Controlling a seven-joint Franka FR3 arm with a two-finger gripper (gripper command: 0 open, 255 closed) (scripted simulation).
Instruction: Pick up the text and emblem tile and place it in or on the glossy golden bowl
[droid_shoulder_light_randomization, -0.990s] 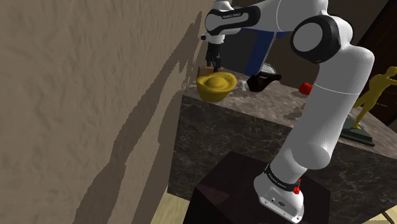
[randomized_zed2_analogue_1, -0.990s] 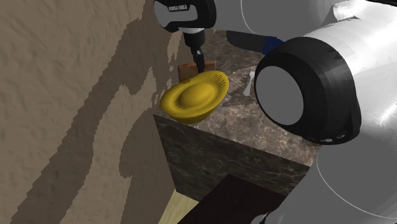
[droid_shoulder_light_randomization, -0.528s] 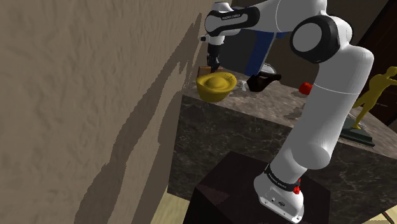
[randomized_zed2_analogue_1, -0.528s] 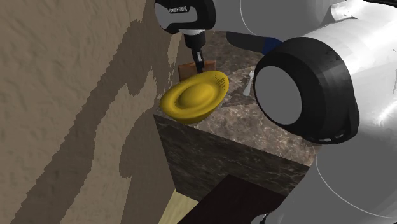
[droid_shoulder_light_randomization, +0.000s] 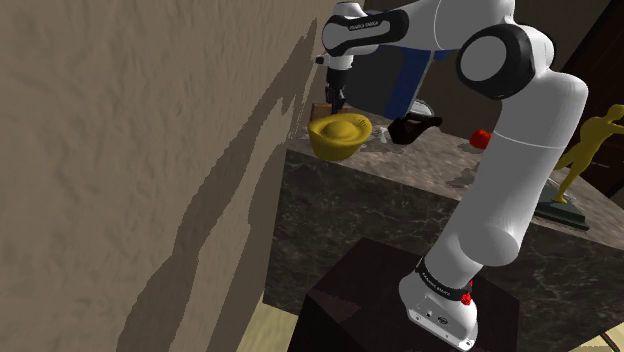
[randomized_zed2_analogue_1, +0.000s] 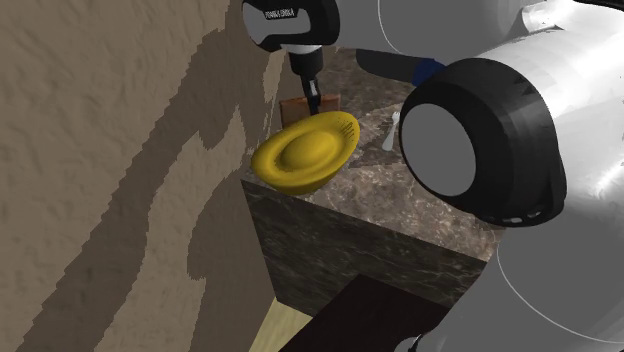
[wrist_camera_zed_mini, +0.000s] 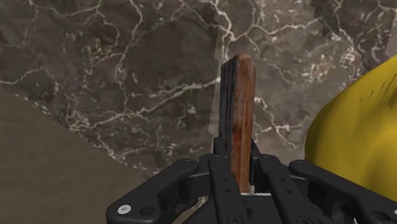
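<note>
Small delta over the last second: the gripper (randomized_zed2_analogue_1: 312, 98) has crept upward, and the reddish-brown tile (randomized_zed2_analogue_1: 298, 105) went with it, so the grasp looks good. In the wrist view both black fingers are pinched on the tile (wrist_camera_zed_mini: 238, 108), which they hold edge-on and upright over the dark marble counter (wrist_camera_zed_mini: 127, 83). The tile sits just behind the yellow bowl (randomized_zed2_analogue_1: 300, 155), on the bowl's wall side, close to its rim. The bowl's rim hides the tile's bottom edge, so I can't tell how far it is off the counter. The bowl hasn't moved and is empty. My read: the pick is done, the lift has barely begun, and the placement is still to do. Next it needs more height to clear the rim, then a short move over the bowl (wrist_camera_zed_mini: 356, 133). Main risk is clipping the rim and shoving the bowl along the counter.
</note>
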